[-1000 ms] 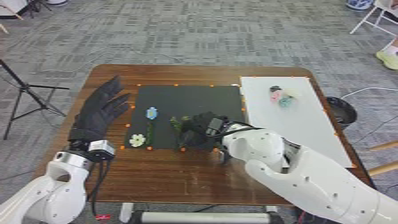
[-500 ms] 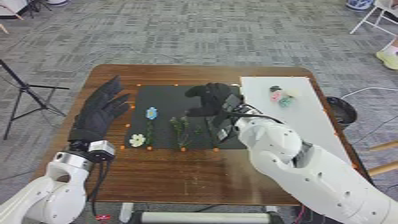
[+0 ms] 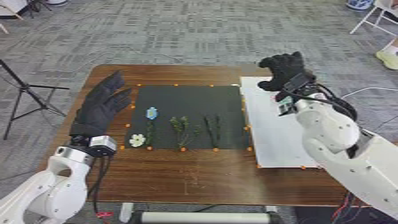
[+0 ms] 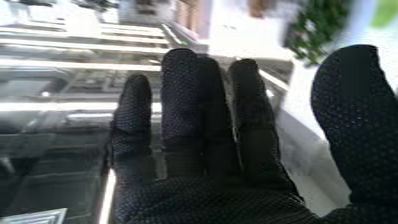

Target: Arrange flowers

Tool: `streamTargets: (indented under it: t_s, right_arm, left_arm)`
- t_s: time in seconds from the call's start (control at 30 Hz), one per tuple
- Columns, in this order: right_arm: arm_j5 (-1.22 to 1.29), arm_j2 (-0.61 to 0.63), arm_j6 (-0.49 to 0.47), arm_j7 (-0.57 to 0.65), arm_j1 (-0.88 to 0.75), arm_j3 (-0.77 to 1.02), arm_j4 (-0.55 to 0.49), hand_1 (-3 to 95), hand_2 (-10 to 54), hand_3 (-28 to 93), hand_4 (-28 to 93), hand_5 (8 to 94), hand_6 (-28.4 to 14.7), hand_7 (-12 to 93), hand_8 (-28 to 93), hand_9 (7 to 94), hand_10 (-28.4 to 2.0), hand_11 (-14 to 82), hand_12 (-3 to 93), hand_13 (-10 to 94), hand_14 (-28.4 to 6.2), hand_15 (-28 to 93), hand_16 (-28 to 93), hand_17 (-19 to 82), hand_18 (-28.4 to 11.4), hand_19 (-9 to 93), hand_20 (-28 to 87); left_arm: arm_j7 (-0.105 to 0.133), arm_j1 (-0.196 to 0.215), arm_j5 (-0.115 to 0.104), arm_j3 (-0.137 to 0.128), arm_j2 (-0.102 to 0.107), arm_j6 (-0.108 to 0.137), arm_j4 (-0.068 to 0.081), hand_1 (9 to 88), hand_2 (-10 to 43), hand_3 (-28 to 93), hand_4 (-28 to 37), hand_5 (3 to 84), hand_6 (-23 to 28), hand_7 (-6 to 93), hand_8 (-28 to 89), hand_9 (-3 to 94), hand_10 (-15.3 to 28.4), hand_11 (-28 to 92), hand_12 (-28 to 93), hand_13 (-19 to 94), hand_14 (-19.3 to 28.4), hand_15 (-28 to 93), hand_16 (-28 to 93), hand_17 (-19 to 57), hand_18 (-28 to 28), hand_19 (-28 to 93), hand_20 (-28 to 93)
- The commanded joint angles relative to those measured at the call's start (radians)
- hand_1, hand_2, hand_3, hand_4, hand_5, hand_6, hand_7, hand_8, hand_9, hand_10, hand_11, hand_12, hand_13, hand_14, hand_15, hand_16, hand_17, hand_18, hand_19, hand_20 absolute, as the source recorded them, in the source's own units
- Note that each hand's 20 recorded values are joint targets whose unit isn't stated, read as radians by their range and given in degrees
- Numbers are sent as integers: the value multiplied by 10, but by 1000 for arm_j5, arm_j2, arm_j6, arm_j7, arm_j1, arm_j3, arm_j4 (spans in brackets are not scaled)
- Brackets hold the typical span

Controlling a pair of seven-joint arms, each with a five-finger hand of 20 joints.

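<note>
In the head view, flower pieces are set out on a black mat (image 3: 191,93) on a brown table (image 3: 200,182). A blue flower (image 3: 151,113) is laid at left, with a white flower (image 3: 137,140) nearer the near edge; green sprigs (image 3: 181,131) are placed mid-mat and dark stems (image 3: 212,131) to their right — spaced apart, it is judged, so that each can be read as a separate upright in the arrangement. The mat is edged with orange markers (image 3: 183,149), probably meant as placing guides. The right hand (image 3: 284,70), empty and open, is held above the far end of a white board (image 3: 275,145), presumably so that another piece can be picked up there. The left hand (image 3: 96,112) is held open over the table's left side — clear of the work.

In the right wrist view, the fingers (image 4: 182,110) are extended and the thumb (image 4: 342,115) is spread, ready for a grasp; nothing is gripped.
</note>
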Motion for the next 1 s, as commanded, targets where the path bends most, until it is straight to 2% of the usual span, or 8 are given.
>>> streamTargets:
  t_s: [0.03,0.2,0.37,0.57,1.0]
  right_arm:
    - [-56,50,48,61,-10,-6,110,278,-95,839,-283,456,1,264,-136,469,-105,220,211,380,-102,630,184,174,-194,691,445]
    - [-57,41,57,61,5,-25,148,275,-95,840,-283,462,-6,277,-133,487,-95,246,215,394,-97,651,185,179,-190,703,454]
    - [-40,44,-16,25,7,-28,154,268,-95,829,-283,469,-6,293,-138,503,-94,254,211,402,-94,646,184,181,-190,704,460]
    - [-13,41,-61,-13,-1,-24,167,257,-95,834,-283,466,-4,296,-140,504,-92,243,210,402,-91,632,184,175,-189,696,462]
    - [-21,43,-105,-46,11,-62,208,257,-95,831,-283,487,12,334,-150,537,-89,264,219,410,-90,624,191,174,-188,691,465]
  left_arm:
    - [12,-2,-2,-16,12,4,-5,278,-42,658,-253,234,17,162,-79,176,96,136,191,160,130,240,62,-110,188,356,123]
    - [15,-12,-2,-6,14,3,-3,277,-41,658,-253,234,16,163,-79,176,96,135,190,160,131,240,62,-110,188,356,123]
    - [16,-10,-4,-5,16,5,-5,277,-41,657,-253,233,16,163,-79,176,96,133,190,160,129,237,62,-110,188,356,122]
    - [19,8,-5,-14,22,7,-11,277,-41,658,-252,234,16,162,-79,177,96,133,190,160,130,239,63,-110,188,356,122]
    - [24,11,-4,-12,23,6,-13,277,-41,658,-253,234,17,161,-78,177,96,132,191,160,130,239,62,-110,188,356,123]
